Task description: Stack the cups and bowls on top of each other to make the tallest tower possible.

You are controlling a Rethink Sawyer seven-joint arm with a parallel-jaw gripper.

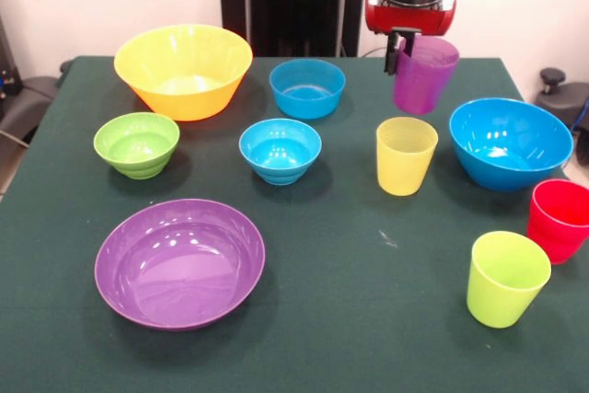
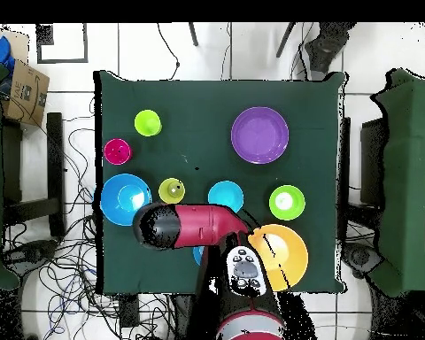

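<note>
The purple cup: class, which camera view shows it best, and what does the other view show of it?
The front view. There the purple cup hangs tilted above the table, its rim held by the gripper, clear of the yellow cup. In the overhead view the arm covers it, so the cup cannot be seen.

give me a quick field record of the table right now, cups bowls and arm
end effector: shut on purple cup, lifted off the table
yellow cup: upright, below the purple cup
lime cup: upright, near edge
red cup: beside lime cup
big bowls: orange bowl, large blue bowl, purple bowl
small bowls: green bowl, two blue bowls
stacking: none yet
</note>
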